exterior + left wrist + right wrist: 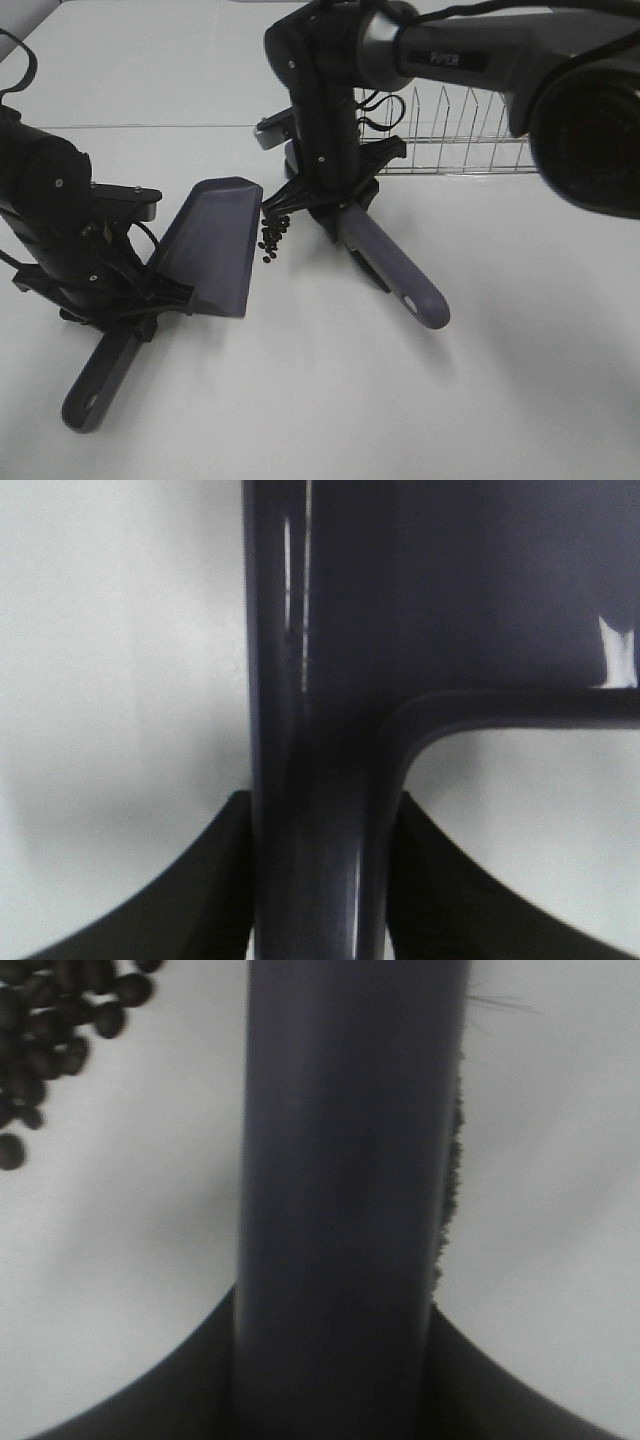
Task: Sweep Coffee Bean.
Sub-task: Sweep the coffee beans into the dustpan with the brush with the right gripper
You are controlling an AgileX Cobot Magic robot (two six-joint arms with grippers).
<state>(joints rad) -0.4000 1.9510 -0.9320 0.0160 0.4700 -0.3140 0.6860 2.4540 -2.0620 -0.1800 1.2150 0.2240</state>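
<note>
Exterior high gives us the coffee bean (272, 232) cluster just left of the frame's centre, loose on the table (320, 400) between the dustpan (215, 245) lip and the brush (392, 268). Our left gripper (122, 305) is clamped on the dustpan handle, the lip angled toward the beans to receive them. Our right gripper (335, 195) is closed round the brush handle, its head to the beans' right; we judge it placed to push them leftward.

A wire rack (452, 140) (chrome) stands on the white table (300, 400).
</note>
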